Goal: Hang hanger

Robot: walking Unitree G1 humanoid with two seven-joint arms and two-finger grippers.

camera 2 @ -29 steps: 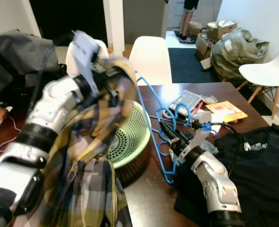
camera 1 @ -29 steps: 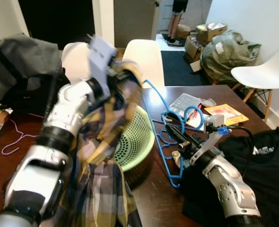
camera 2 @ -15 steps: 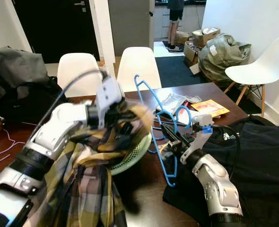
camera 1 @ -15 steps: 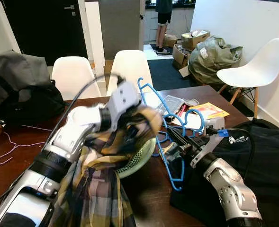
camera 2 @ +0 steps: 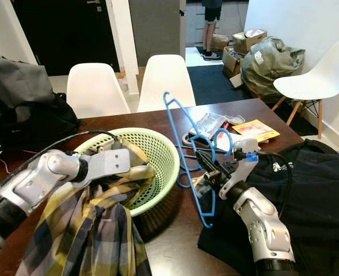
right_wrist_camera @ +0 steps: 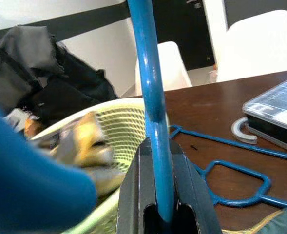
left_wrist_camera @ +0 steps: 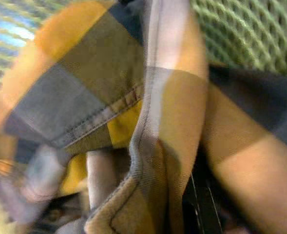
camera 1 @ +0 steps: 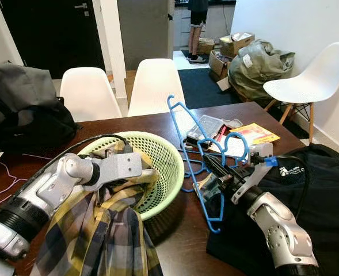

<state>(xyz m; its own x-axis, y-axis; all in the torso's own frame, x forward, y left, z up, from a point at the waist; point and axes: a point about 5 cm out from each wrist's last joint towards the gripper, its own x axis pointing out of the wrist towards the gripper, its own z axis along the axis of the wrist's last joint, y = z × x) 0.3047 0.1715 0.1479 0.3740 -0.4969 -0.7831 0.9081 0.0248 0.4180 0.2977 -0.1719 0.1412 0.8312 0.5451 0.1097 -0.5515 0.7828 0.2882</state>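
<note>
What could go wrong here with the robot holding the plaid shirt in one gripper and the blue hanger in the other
The plaid shirt drapes over the green basket rim, so lifting it might drag or tip the basket. The right gripper pinches only one thin bar of the blue hanger, which might twist or slip. Another blue hanger lies on the table close by, and the held one could snag it.

3 white chairs (camera 1: 155, 86), 2 blue hangers (camera 1: 199, 156), 1 green basket (camera 1: 168, 172), 1 plaid shirt (camera 1: 109, 236), 1 person (camera 1: 198, 26)
</note>
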